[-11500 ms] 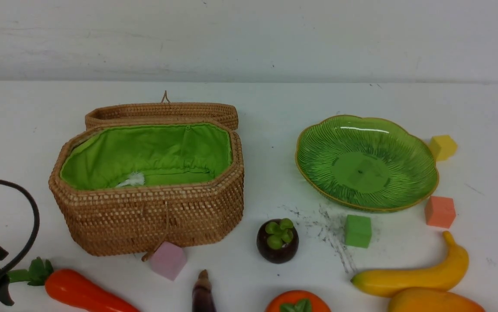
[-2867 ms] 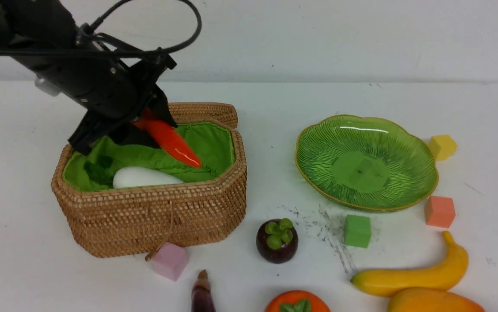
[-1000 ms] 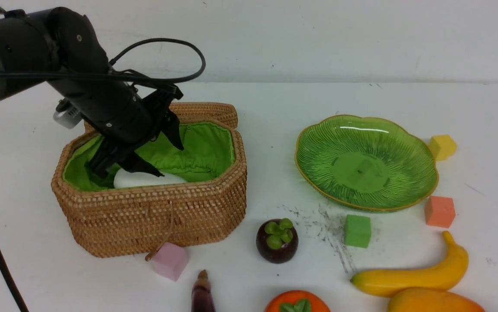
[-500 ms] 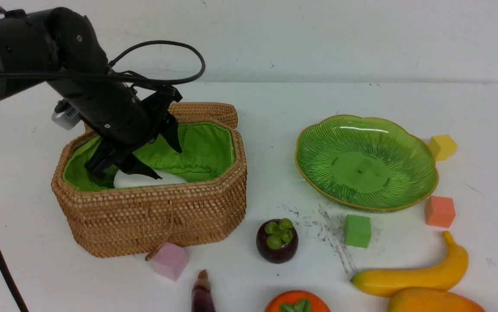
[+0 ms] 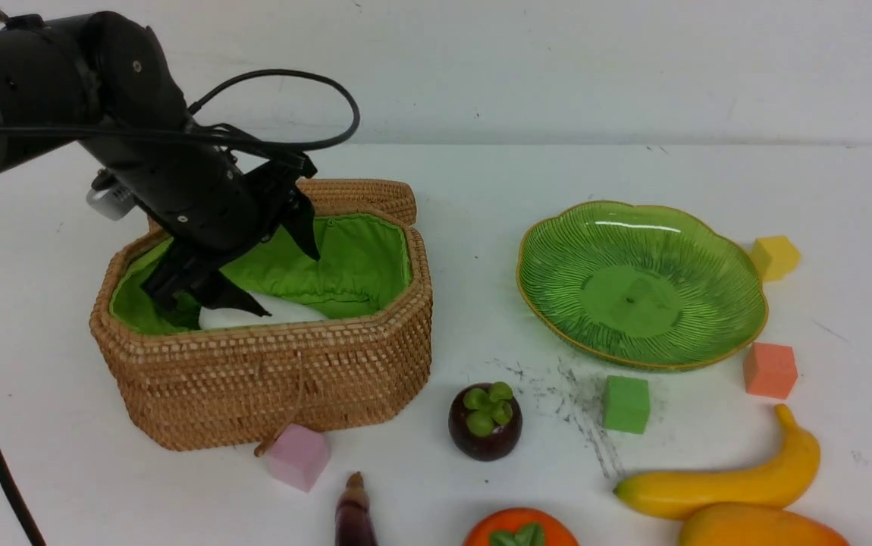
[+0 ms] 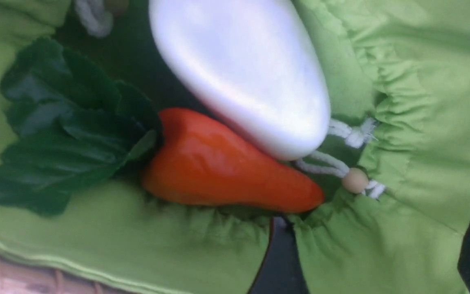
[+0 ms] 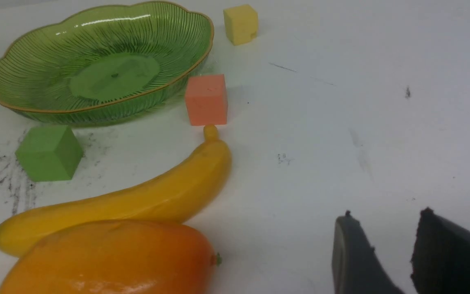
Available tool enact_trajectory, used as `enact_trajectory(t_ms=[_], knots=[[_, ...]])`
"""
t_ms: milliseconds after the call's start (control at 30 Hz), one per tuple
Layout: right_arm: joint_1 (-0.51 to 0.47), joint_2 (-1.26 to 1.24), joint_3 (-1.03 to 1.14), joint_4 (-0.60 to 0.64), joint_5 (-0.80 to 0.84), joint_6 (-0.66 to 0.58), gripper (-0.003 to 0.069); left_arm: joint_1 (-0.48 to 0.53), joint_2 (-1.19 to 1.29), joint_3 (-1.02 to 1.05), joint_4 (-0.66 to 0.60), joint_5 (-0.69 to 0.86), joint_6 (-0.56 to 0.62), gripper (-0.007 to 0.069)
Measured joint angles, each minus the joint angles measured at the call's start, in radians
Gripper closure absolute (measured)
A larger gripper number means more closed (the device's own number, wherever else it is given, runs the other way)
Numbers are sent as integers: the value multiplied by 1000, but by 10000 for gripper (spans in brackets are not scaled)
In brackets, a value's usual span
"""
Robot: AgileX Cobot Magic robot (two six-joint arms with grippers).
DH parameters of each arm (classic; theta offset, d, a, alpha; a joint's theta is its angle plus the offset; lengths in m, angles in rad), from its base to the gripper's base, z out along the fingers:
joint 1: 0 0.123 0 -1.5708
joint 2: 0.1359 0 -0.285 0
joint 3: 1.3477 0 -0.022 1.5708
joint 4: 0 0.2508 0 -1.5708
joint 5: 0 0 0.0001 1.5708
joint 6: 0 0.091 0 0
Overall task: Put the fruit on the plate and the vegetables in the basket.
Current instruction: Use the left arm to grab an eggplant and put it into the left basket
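Open woven basket (image 5: 269, 379) with green lining holding white radish (image 6: 239, 73) and orange carrot (image 6: 218, 167) touching side by side, green scalloped plate (image 5: 641, 284) to its right, mangosteen (image 5: 485, 421) upright in front between them, eggplant (image 5: 355, 523), persimmon (image 5: 521, 532), banana (image 5: 724, 481), mango (image 5: 762, 527) lying along the near edge

It looked like a robotics lab bench, no kitchen: a bare white tabletop (image 5: 481, 189) scuffed with dark smears (image 5: 580, 402), a blank white wall (image 5: 557, 68) behind, a black jointed robot arm (image 5: 64, 76) trailing a black cable (image 5: 277, 72), and a glossy yellow plastic toy banana (image 5: 716, 481) (plainly moulded) among small coloured foam cubes (image 5: 625, 404).
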Motion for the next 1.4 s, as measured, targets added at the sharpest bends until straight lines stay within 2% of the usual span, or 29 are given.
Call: enact_trajectory(t_ms=[200, 333, 433, 500, 567, 633, 800, 1133, 1300, 1400], knots=[[0, 0, 0, 0, 0, 0, 416, -18, -149, 0, 36, 80, 184, 137], [0, 0, 0, 0, 0, 0, 416, -114, -258, 37, 113, 187, 230, 167], [0, 0, 0, 0, 0, 0, 416, -234, -310, 121, 157, 216, 196, 174], [0, 0, 0, 0, 0, 0, 416, -344, -316, 211, 189, 214, 119, 173], [0, 0, 0, 0, 0, 0, 416, -386, -312, 248, 208, 204, 77, 173], [0, 0, 0, 0, 0, 0, 416, -462, -291, 319, 262, 169, -12, 172], [0, 0, 0, 0, 0, 0, 416, -492, -215, 369, 312, 109, -116, 169], [0, 0, 0, 0, 0, 0, 416, -492, 25, 372, 313, 63, -121, 169], [0, 0, 0, 0, 0, 0, 416, -492, 78, 372, 287, 64, -67, 185], [0, 0, 0, 0, 0, 0, 416, -492, 69, 372, 258, 81, 14, 255]])
